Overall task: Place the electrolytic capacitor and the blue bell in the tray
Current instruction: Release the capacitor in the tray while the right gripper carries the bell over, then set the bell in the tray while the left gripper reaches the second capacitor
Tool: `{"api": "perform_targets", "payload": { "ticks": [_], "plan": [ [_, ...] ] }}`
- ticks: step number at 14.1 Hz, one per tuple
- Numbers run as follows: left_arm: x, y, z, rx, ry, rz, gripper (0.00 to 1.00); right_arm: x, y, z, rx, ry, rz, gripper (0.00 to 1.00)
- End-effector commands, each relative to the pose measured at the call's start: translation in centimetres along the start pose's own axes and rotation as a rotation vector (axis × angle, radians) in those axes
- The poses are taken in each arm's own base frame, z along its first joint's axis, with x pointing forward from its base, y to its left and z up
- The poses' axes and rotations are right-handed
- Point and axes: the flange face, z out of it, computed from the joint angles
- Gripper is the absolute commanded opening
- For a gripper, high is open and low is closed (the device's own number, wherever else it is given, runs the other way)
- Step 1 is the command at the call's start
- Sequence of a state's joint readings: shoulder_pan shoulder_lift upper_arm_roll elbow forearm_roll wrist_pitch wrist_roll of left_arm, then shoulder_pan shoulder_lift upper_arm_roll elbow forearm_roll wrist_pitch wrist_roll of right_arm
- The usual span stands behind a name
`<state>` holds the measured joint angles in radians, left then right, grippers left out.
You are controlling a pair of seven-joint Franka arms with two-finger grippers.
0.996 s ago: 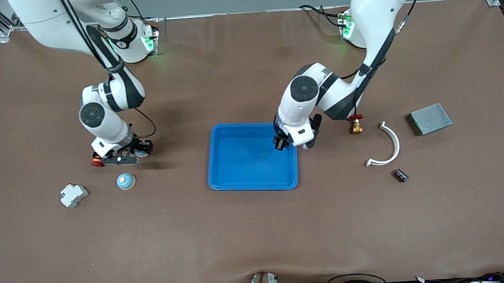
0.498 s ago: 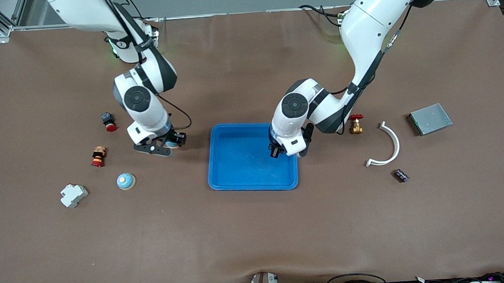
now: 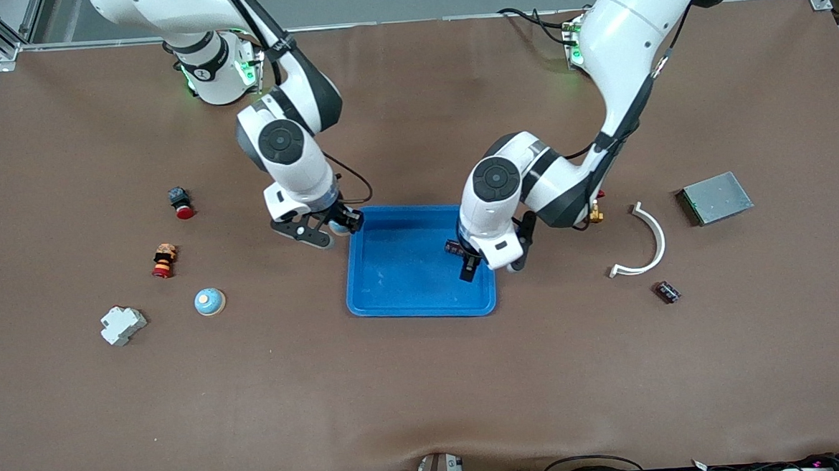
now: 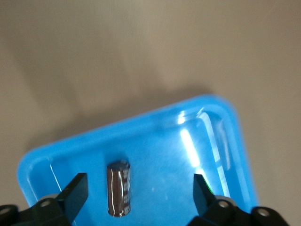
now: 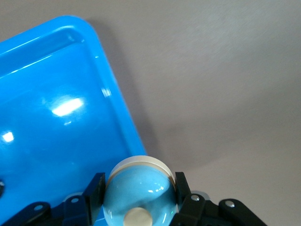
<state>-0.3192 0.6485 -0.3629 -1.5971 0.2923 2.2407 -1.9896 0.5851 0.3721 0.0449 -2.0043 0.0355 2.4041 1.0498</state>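
Observation:
The blue tray [image 3: 394, 294] lies mid-table. My left gripper [image 3: 461, 258] hangs open well above the tray's floor, at the end toward the left arm. In the left wrist view the dark cylindrical electrolytic capacitor [image 4: 118, 195] lies loose on the tray [image 4: 164, 141] between the spread fingers, closer to one fingertip [image 4: 75, 190] and touching neither. My right gripper [image 3: 336, 227] is shut on the light blue bell [image 5: 138, 195] with its cream button. It holds the bell over the tray's rim [image 5: 117, 108] at the right arm's end.
Toward the right arm's end lie a second blue bell [image 3: 210, 302], a white breaker [image 3: 122, 325] and two red push buttons [image 3: 181, 203] [image 3: 164, 260]. Toward the left arm's end are a brass valve [image 3: 594, 214], a white curved strip [image 3: 646, 241], a small dark part [image 3: 667, 292] and a grey metal box [image 3: 716, 198].
My left gripper has opened over the tray and the capacitor now lies free in it. My right arm has carried the bell from the table's right arm end to the tray's rim.

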Motion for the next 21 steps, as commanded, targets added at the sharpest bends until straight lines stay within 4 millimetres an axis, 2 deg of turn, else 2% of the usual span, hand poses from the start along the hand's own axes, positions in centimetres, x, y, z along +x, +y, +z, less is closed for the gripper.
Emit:
{"api": "perform_targets", "payload": {
  "ticks": [1,4,7,10,13,16,18,19,21],
  "plan": [
    [5.0,0.2,-4.2,0.018,0.063,0.047,1.00,0.0,-3.3,2.3,-0.002,-0.012,0.066,0.00],
    [10.9,0.2,-5.3,0.076,0.077,0.108,1.00,-1.1,-5.9,4.3,-0.003,-0.011,0.099,0.00],
    [15.2,0.3,-5.3,0.085,0.072,0.139,1.00,-1.9,-7.3,6.2,-0.008,-0.010,0.105,0.00],
    [22.1,-0.8,-3.6,0.132,0.062,0.187,1.00,-2.7,-7.9,8.1,-0.022,-0.004,0.112,0.00],
    [28.5,-1.6,-1.7,0.153,0.044,0.219,1.00,-2.7,-7.9,8.6,-0.026,0.009,0.109,0.00],
    [31.5,-1.9,0.1,0.151,0.082,0.221,1.00,-2.4,-7.7,9.0,-0.033,0.014,0.106,0.00],
    [33.1,-2.0,1.2,0.141,0.102,0.251,1.00,-2.2,-7.7,9.1,-0.035,0.020,0.113,0.99],
    [34.0,-2.1,1.8,0.127,0.099,0.264,1.00,-2.2,-7.8,8.9,-0.040,0.025,0.108,1.00],
    [36.6,-2.6,2.7,0.121,0.111,0.295,1.00,-1.1,-8.4,7.0,-0.071,0.039,0.084,1.00]
  ]
}}
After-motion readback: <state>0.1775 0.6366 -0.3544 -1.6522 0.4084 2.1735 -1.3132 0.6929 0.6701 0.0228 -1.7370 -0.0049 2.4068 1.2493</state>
